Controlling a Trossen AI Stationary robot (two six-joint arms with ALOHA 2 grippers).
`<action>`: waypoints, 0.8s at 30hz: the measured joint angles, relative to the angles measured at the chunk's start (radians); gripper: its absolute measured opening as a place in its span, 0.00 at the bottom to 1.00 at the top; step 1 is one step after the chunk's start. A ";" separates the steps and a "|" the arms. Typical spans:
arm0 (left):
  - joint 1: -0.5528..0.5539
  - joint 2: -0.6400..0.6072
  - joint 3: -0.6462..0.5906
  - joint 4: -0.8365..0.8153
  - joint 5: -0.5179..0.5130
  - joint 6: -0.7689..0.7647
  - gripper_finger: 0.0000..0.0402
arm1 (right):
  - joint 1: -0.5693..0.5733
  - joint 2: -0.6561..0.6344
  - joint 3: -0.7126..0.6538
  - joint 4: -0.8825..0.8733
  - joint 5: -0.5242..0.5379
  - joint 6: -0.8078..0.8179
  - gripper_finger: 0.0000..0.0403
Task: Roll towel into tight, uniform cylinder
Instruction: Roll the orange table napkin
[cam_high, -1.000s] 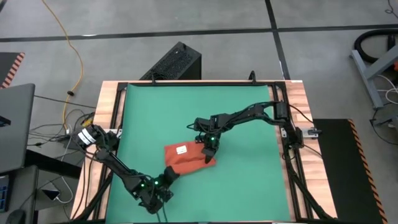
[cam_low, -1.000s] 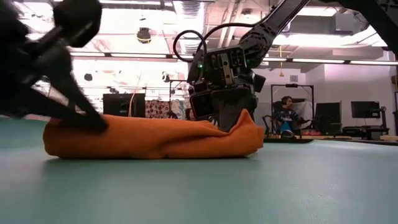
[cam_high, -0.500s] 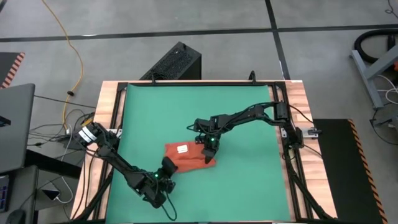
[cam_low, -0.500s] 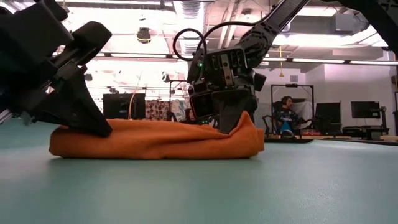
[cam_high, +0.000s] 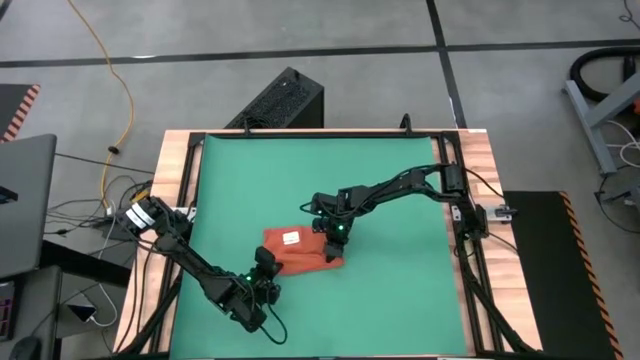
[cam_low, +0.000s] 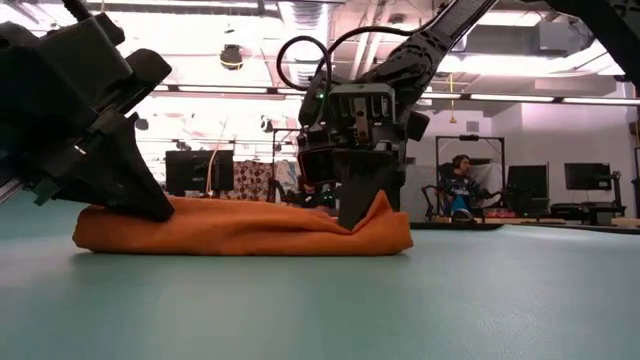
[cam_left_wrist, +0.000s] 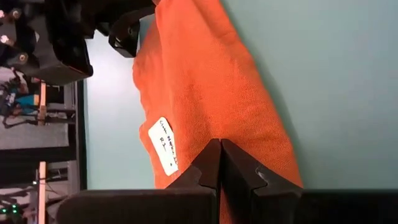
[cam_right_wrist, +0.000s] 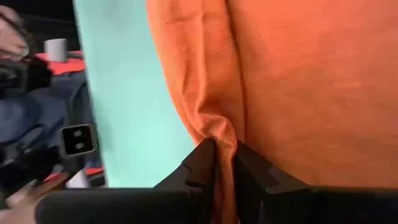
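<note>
The orange-red towel (cam_high: 302, 254) lies as a long low bundle on the green mat (cam_high: 390, 190), its white tag (cam_high: 293, 239) facing up. In the low view the towel (cam_low: 240, 230) rests flat, with a raised fold at its right end. My left gripper (cam_high: 266, 263) is shut at the towel's left end, and it also shows in the low view (cam_low: 160, 208). My right gripper (cam_high: 333, 245) is opening at the towel's right end. My left gripper's shut fingertips (cam_left_wrist: 211, 152) rest on the towel's left end, beside the tag (cam_left_wrist: 165, 146), slanting down from the near left. The fingers hide whether cloth lies between them. The towel lies on the mat under them. My right gripper is letting go of a raised fold of cloth (cam_right_wrist: 219, 127) at the towel's right end, still between its two fingers, which point down from above. The fold stands up as a small peak (cam_low: 380, 205), and the rest of the towel lies on the mat.
A black box (cam_high: 285, 100) stands beyond the far edge. The mat sits in a wooden frame (cam_high: 180, 180) with dark rails. A laptop (cam_high: 25, 200) and cables lie to the left. A seated person (cam_low: 458, 185) shows far behind the table.
My left gripper has moved from near the table's front edge toward the far edge. The towel is narrower now. My right gripper has shifted slightly toward the left, and the towel's right end has followed.
</note>
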 joint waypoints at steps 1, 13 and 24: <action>0.000 0.000 0.000 -0.010 0.001 -0.016 0.00 | 0.001 -0.004 0.000 -0.003 0.023 -0.004 0.18; 0.000 -0.001 -0.041 -0.085 0.039 -0.154 0.00 | 0.048 -0.089 -0.002 -0.039 0.240 -0.118 0.19; -0.001 -0.001 -0.051 -0.071 0.035 -0.158 0.00 | 0.118 -0.128 -0.002 -0.088 0.320 -0.256 0.19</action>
